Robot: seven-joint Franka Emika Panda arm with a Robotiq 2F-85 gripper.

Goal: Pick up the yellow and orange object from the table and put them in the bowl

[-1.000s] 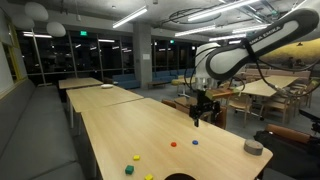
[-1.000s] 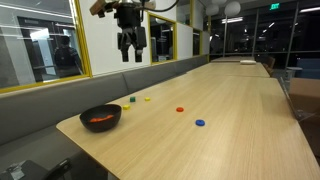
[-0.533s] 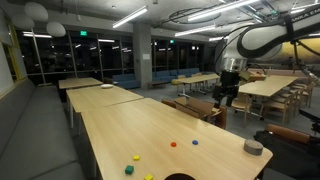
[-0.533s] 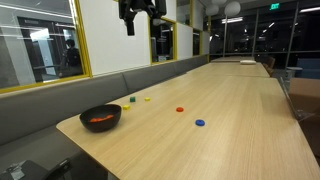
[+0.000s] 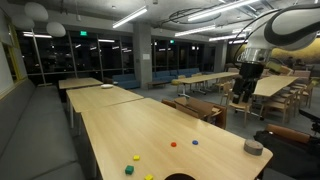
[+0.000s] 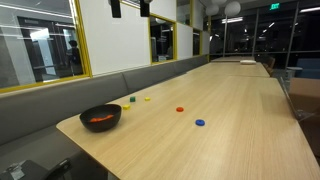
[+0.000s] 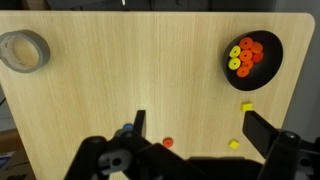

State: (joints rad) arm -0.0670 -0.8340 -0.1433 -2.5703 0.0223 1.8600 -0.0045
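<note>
The dark bowl (image 7: 270, 72) holds several yellow and orange pieces (image 7: 243, 56). Two small yellow pieces (image 7: 246, 106) (image 7: 234, 144) lie on the wooden table (image 7: 120, 70) near the bowl. In both exterior views the bowl (image 6: 100, 117) (image 5: 180, 177) sits at the table's near end, with yellow pieces (image 6: 147, 98) (image 5: 136, 157) beside it. My gripper (image 5: 243, 85) hangs high above the table. In the wrist view the gripper (image 7: 200, 135) is open and empty.
A red piece (image 7: 167, 142) (image 6: 180, 109) and a blue piece (image 6: 200, 123) lie mid-table. A green cube (image 5: 129, 169) sits by the yellow pieces. A grey tape roll (image 7: 24, 50) (image 5: 254, 147) lies at a table corner. Chairs and other tables stand behind.
The arm has risen and swung over the table's surface. In one exterior view the gripper has nearly left the top of the picture. The pieces have not moved.
</note>
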